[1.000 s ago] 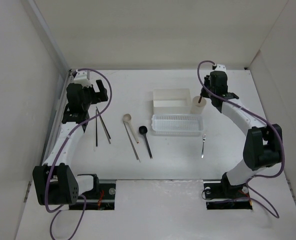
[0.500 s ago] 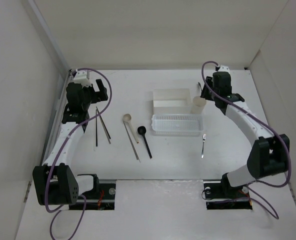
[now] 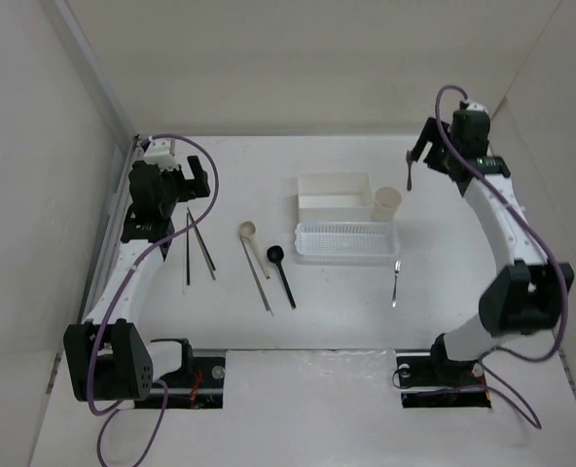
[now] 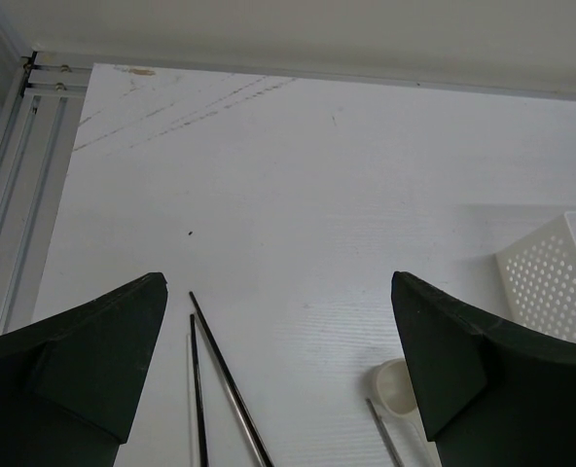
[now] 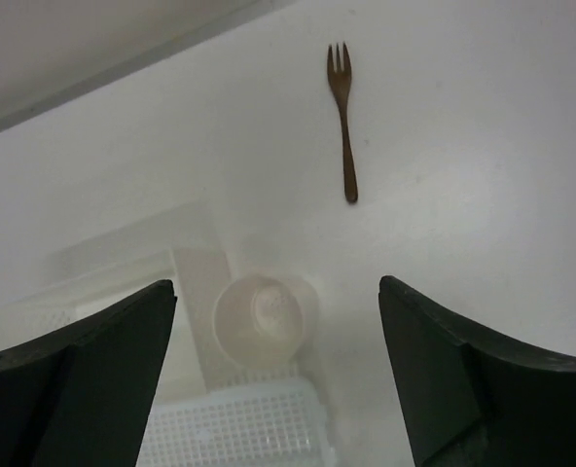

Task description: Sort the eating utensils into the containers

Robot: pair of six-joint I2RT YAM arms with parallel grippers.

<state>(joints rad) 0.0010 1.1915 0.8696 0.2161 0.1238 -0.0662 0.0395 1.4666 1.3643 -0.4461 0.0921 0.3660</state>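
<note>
Seen from above, a white desk [image 3: 337, 326] carries scattered utensils and three containers. Near the middle stands a white square open box [image 3: 335, 179]. A small cream cylindrical cup [image 3: 387, 201] sits just beside the box's right side. A long white mesh-walled basket [image 3: 344, 256] lies along the box's near side.

Left of the basket, a black round-bowled spoon [image 3: 285, 277], a beige round-bowled spoon [image 3: 248, 231] and a long thin pale stick [image 3: 259, 277] lie close together. Further left, two thin dark sticks [image 3: 188, 258] lie side by side near the left arm. A small metal fork [image 3: 396, 282] lies alone, just in front of the basket's right end. A brown wooden fork [image 3: 410, 173] appears to lie flat beyond the cup, toward the far right, tines pointing at the far edge. No utensil shows inside the box or the basket.

The left gripper [image 3: 176, 185] hovers over the far left of the desk, above the far ends of the dark sticks. Its jaws are spread wide with nothing between them. Its wrist camera shows the left gripper [image 4: 278, 282] framing the stick ends [image 4: 228, 375], the beige spoon's bowl [image 4: 395, 387] and a corner of the open box.

The right gripper [image 3: 427, 154] is raised high at the far right, its jaws wide apart and gripping nothing. Its wrist camera shows the right gripper [image 5: 273, 287] looking down on the cup [image 5: 266, 316], with the brown fork [image 5: 343, 122] beyond it, touching neither jaw.
</note>
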